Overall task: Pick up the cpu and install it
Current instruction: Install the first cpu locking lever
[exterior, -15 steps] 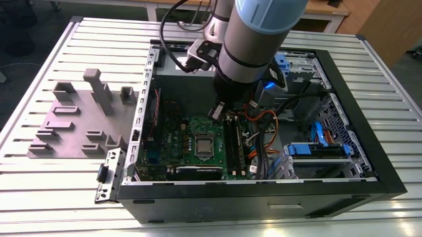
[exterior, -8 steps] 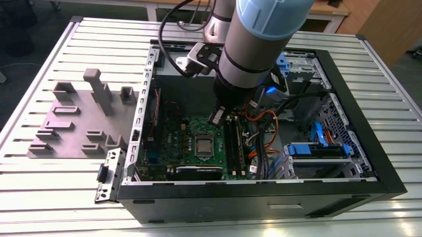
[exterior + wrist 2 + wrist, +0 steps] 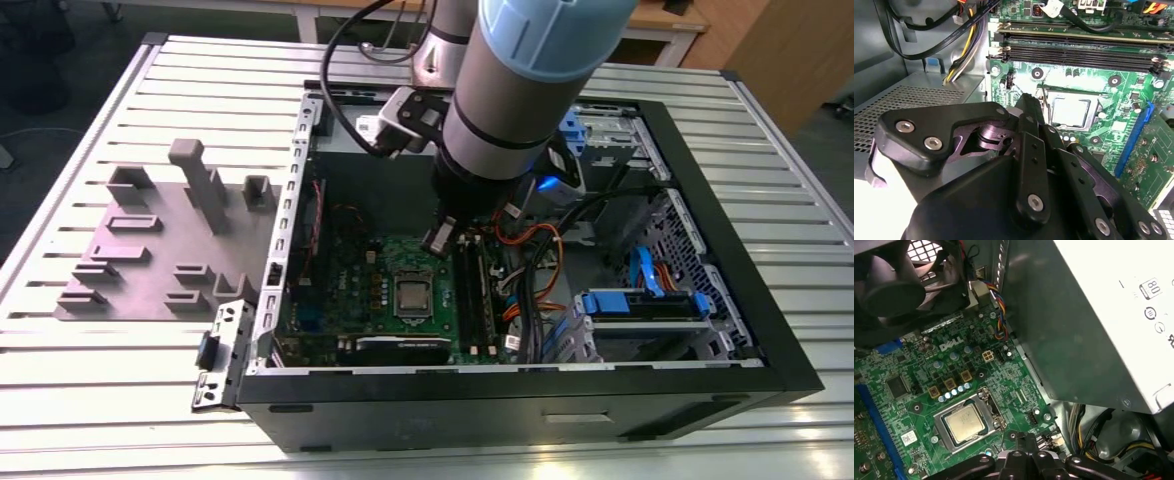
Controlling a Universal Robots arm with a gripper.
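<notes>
You've got a ribbed metal counter [image 3: 801, 250] under everything. Sitting on it toward the exterior view's right is the open black case [image 3: 534, 415], lying on its side. Just beside it, on the exterior view's left, rests a grey fixture tray [image 3: 147, 260] with upright blocks.

**Technician A:** What print does the motherboard [image 3: 1004, 375] carry?

**Technician B:** White silk-screened lettering [image 3: 951, 345] stands beside the row of capacitors. A small white sticker [image 3: 909, 437] with fine print, too small to make out, sits near the blue slot [image 3: 876, 415].

**Technician A:** And the grey box [image 3: 1064, 340]?

**Technician B:** Its white label [image 3: 1134, 300] bears dark printed figures and round symbols in the first wrist view.
</notes>
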